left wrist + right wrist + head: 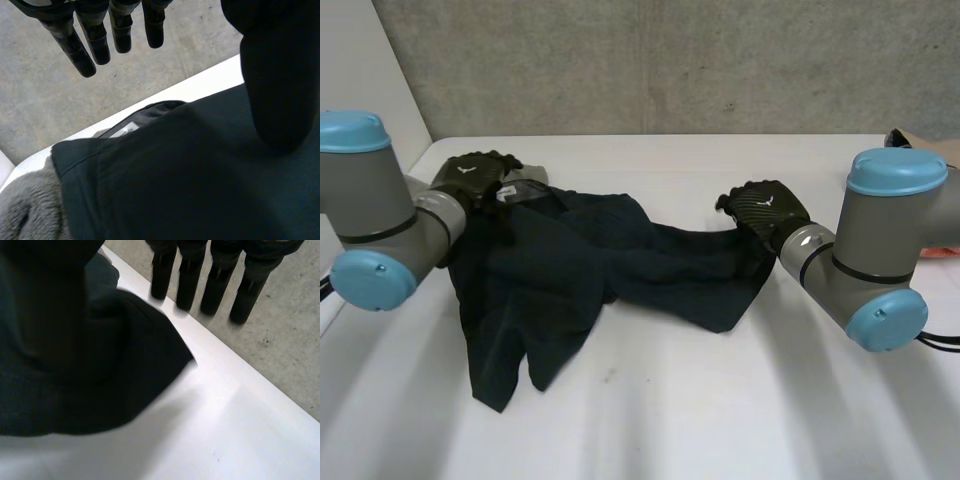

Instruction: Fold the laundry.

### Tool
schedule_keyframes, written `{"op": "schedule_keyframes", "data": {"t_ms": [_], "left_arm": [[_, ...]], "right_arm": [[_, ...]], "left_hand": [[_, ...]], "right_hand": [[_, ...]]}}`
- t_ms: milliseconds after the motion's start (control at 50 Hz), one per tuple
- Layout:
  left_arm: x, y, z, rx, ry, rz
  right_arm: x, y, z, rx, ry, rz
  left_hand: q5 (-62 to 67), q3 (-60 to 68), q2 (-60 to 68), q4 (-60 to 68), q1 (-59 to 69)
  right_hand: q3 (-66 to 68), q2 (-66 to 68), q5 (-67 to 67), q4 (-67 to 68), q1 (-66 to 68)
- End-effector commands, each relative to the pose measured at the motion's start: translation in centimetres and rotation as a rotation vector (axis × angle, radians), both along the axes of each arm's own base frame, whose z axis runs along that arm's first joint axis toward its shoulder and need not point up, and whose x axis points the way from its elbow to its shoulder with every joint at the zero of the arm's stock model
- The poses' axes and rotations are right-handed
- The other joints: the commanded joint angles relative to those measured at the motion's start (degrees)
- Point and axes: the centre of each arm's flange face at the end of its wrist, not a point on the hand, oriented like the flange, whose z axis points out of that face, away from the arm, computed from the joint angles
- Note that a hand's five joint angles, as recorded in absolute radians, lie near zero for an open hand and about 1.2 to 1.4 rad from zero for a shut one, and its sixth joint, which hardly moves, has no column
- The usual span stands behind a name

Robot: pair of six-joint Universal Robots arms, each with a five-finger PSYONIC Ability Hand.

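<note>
Item: dark garment (570, 260), crumpled, spread across the white table (720, 400) between the two hands.
Left hand (472, 176): at the garment's far left corner, beside a white label (122, 131). Fingers (82, 55) straight and clear of the cloth, thumb (277, 85) over it, nothing gripped.
Right hand (767, 208): at the garment's right edge. Fingers (215, 285) straight, spread apart from the thumb (50, 290), which is over the cloth; no grip.
</note>
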Motion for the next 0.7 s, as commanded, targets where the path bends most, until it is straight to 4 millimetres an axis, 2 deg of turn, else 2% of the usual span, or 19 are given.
{"op": "schedule_keyframes", "data": {"t_ms": [20, 180, 240, 280, 300, 340, 360, 380, 400, 480, 500, 560, 580, 640, 660, 700], "left_arm": [[2.9, -2.1, 0.3, -0.009, -0.005, 0.068], [4.7, -4.3, -2.7, 0.048, -0.055, 0.072], [4.6, -4.4, -3.6, 0.076, -0.064, 0.047], [4.5, -4.6, -4.3, 0.088, -0.078, 0.028], [4.4, -4.6, -4.4, 0.085, -0.087, 0.016], [4.2, -4.7, -4.4, 0.078, -0.103, 0.009], [4.0, -4.9, -4.3, 0.063, -0.118, 0.005], [3.9, -5.0, -4.0, 0.049, -0.126, 0.004], [3.9, -5.1, -3.7, 0.036, -0.137, 0.006], [4.0, -6.0, 0.1, -0.093, -0.169, 0.065], [3.8, -6.1, 2.7, -0.165, -0.156, 0.094], [2.3, -5.5, 7.1, -0.292, -0.103, 0.104], [0.9, -4.6, 10.1, -0.374, -0.047, 0.080], [-1.6, -2.6, 14.1, -0.483, 0.039, 0.006], [-3.5, -0.8, 16.5, -0.548, 0.093, -0.063], [-5.4, 1.1, 18.4, -0.602, 0.137, -0.136]], "right_arm": [[-0.8, 0.6, 0.4, 0.041, 0.043, -0.037], [-2.0, 0.8, 0.6, 0.088, 0.086, -0.056], [-2.4, 0.6, 0.8, 0.090, 0.088, -0.066], [-2.8, 0.5, 1.0, 0.089, 0.087, -0.076], [-2.9, 0.4, 1.0, 0.090, 0.086, -0.079], [-3.2, 0.3, 1.3, 0.084, 0.083, -0.085], [-3.3, 0.2, 1.3, 0.085, 0.083, -0.087], [-3.4, 0.2, 1.4, 0.082, 0.081, -0.090], [-3.4, 0.1, 1.6, 0.079, 0.080, -0.091], [-3.7, 0.1, 2.3, 0.067, 0.074, -0.100], [-3.8, 0.0, 2.6, 0.060, 0.069, -0.104], [-4.0, 0.0, 3.2, 0.048, 0.060, -0.110], [-4.1, 0.1, 3.6, 0.039, 0.056, -0.112], [-4.3, 0.1, 4.1, 0.028, 0.052, -0.118], [-4.5, 0.1, 4.4, 0.021, 0.049, -0.121], [-4.6, 0.1, 4.6, 0.014, 0.045, -0.126]], "left_hand": [[-2.4, -1.8, -1.6, -1.5, -1.3], [-2.4, -1.8, -1.6, -1.5, -1.3], [5.2, 5.8, 6.0, 6.1, 6.2], [15.6, 16.2, 16.4, 16.5, 16.7], [26.5, 27.1, 27.3, 27.4, 27.5], [39.8, 40.4, 40.6, 40.7, 40.9], [56.9, 57.4, 57.6, 57.8, 57.9], [66.7, 67.3, 67.5, 67.6, 67.7], [67.6, 68.2, 68.4, 68.5, 68.7], [67.6, 68.2, 68.4, 68.5, 68.7], [67.6, 68.2, 68.4, 68.5, 68.7], [67.6, 68.2, 68.4, 68.5, 68.7], [67.6, 68.2, 68.4, 68.5, 68.7], [67.6, 68.2, 68.4, 68.5, 68.7], [67.6, 68.2, 68.4, 68.5, 68.7], [67.6, 68.2, 68.4, 68.5, 68.7]], "right_hand": [[-10.2, -9.7, -9.5, -10.4, -8.9], [-10.2, -9.7, -9.5, -10.4, -8.9], [-10.2, -9.7, -9.5, -10.4, -8.9], [-10.2, -9.7, -9.5, -10.4, -8.9], [-10.2, -9.7, -9.5, -10.4, -8.9], [-10.2, -9.7, -9.5, -10.4, -8.9], [-10.2, -9.7, -9.5, -10.4, -8.9], [-10.2, -9.7, -9.5, -10.4, -8.9], [-10.2, -9.7, -9.5, -10.4, -8.9], [-10.2, -9.7, -9.5, -10.4, -8.9], [-10.2, -9.7, -9.5, -10.4, -8.9], [-10.2, -9.7, -9.5, -10.4, -8.9], [-10.2, -9.7, -9.5, -10.4, -8.9], [-10.2, -9.7, -9.5, -10.4, -8.9], [-10.2, -9.7, -9.5, -10.4, -8.9], [-10.2, -9.7, -9.5, -10.4, -8.9]]}}
